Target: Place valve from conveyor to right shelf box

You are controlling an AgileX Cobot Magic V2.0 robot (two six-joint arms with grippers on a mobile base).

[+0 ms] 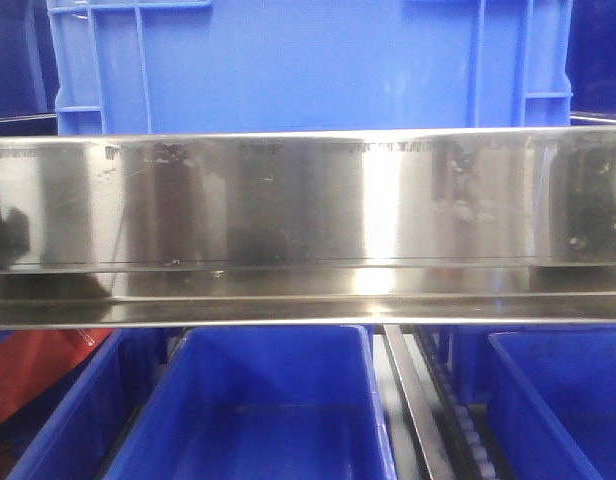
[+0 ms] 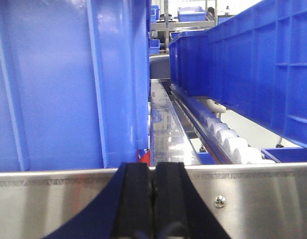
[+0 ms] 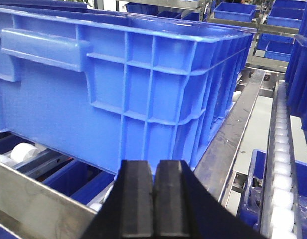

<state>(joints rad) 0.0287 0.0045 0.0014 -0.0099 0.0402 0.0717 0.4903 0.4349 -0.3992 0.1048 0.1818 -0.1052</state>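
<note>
The valve and the conveyor belt are out of view in all three views. My left gripper (image 2: 153,172) is shut and empty, its black pads pressed together in front of a steel shelf rail (image 2: 253,196). My right gripper (image 3: 152,172) is shut and empty, pointing at the side of a large blue shelf box (image 3: 118,84) that rests on white rollers (image 3: 16,152). The same kind of blue box (image 1: 308,65) fills the top of the front view behind a steel rail (image 1: 308,215).
Lower blue bins (image 1: 258,410) sit under the steel rail in the front view, with a red object (image 1: 38,365) at lower left. Blue boxes (image 2: 59,84) (image 2: 253,64) stand left and right of a narrow steel channel (image 2: 166,129). A roller track (image 3: 280,149) runs at right.
</note>
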